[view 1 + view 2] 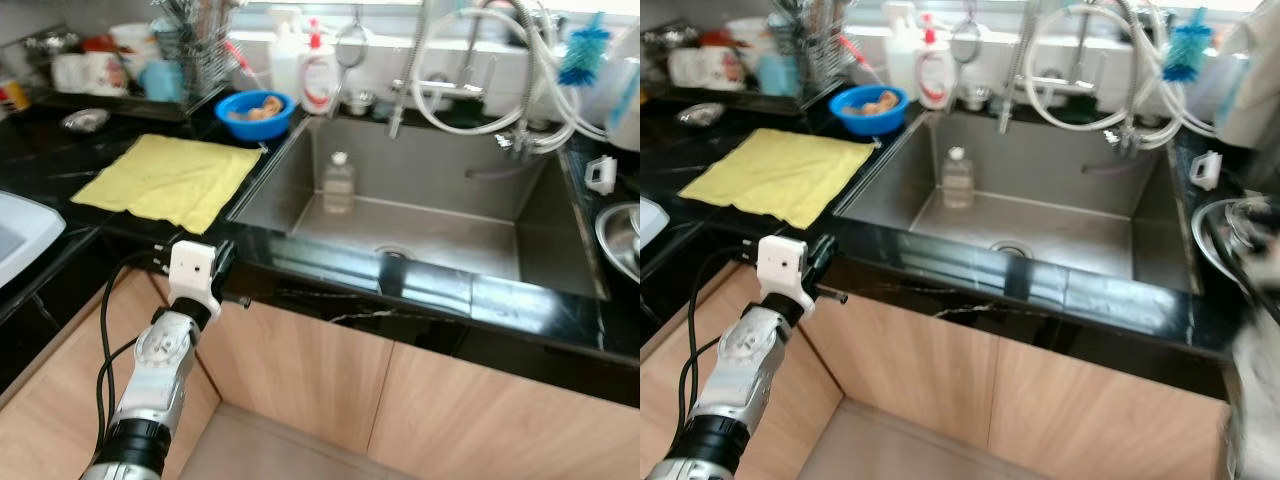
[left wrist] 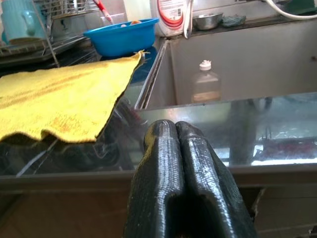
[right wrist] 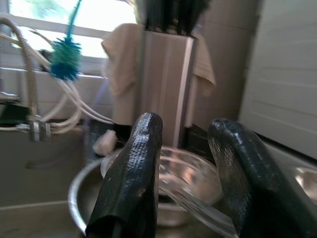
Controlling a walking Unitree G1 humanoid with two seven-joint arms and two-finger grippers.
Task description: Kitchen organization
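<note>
Black fingers of the left gripper [image 2: 176, 130] are pressed together, holding nothing, low at the front edge of the black counter [image 1: 300, 275], just below the yellow cloth [image 1: 165, 177]. Right gripper [image 3: 185, 134] stands with its fingers parted, empty, close over a smaller steel bowl [image 3: 185, 176] resting in a steel bowl [image 3: 81, 198] right of the sink [image 1: 420, 215]. A plastic bottle [image 1: 338, 182] stands in the sink; a blue bowl [image 1: 254, 113] sits beside the cloth.
</note>
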